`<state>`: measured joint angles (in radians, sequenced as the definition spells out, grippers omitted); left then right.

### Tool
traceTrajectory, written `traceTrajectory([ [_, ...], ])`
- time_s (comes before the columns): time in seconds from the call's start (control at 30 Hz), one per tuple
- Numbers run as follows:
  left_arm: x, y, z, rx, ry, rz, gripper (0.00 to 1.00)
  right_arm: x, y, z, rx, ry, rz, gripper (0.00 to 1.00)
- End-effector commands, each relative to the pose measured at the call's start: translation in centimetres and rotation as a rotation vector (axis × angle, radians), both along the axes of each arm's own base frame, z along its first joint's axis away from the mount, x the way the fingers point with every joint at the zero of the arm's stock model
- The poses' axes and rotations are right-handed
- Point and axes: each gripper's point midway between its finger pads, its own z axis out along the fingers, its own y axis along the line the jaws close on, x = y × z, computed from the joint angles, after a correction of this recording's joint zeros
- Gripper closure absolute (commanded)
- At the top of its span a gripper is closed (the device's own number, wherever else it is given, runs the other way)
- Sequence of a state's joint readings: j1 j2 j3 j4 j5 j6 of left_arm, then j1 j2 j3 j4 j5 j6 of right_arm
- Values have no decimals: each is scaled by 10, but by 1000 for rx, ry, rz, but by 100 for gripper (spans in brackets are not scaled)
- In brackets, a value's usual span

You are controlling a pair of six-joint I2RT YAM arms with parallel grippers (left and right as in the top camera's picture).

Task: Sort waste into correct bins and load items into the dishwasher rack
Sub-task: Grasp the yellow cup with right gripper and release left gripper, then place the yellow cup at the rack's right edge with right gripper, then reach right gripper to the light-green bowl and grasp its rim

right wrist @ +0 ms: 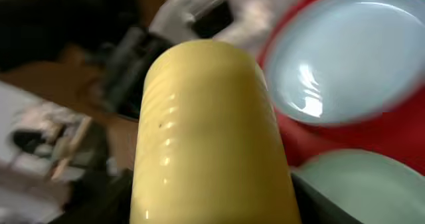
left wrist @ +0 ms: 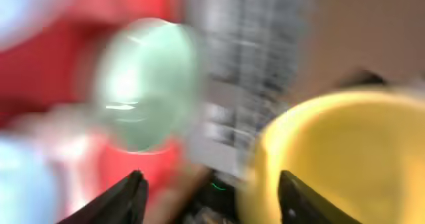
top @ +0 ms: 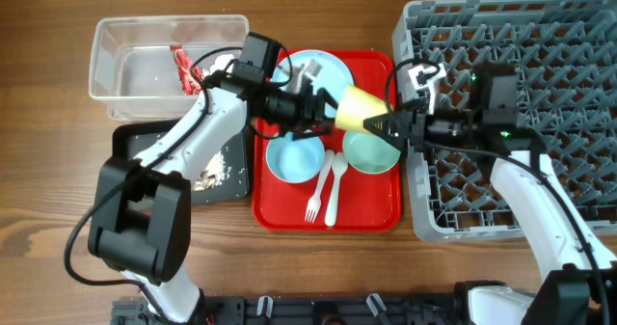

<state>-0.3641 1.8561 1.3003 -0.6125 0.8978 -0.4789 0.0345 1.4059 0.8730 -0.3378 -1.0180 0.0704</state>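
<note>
The right gripper (top: 388, 122), seemingly clamped on the yellow cup (top: 357, 108), should swing to three o'clock, clear of the released left gripper (top: 318, 106), into the dishwasher rack (top: 569, 45).

A brown wooden tabletop (top: 48, 94) fills the whole overhead view, its grain running side to side in long streaks. The light is soft and even, casting only faint shadows. A dark rail (top: 318, 311) lines its near edge.

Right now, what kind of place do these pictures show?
Likely a dish-clearing test bench, not a kitchen: a wooden table with a dishwasher rack, a red tray, a clear waste tub, and the right gripper holding a yellow cup.
</note>
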Motion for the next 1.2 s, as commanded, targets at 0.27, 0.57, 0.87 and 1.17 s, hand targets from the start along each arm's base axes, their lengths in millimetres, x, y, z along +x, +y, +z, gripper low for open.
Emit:
traceTrajectory([
  [0.27, 28, 180, 22, 647, -186, 451, 28, 8, -175, 56, -643, 115, -798, 96],
  [0.57, 23, 183, 38, 648, -222, 468, 26, -39, -348, 68, -671, 528, -1286, 96],
  [0.87, 23, 183, 38, 648, -221, 468, 26, -74, -462, -3, -546, 845, -1623, 96],
  [1.17, 23, 183, 38, 649, -220, 468, 26, -40, -438, -39, -362, 876, -1397, 0],
])
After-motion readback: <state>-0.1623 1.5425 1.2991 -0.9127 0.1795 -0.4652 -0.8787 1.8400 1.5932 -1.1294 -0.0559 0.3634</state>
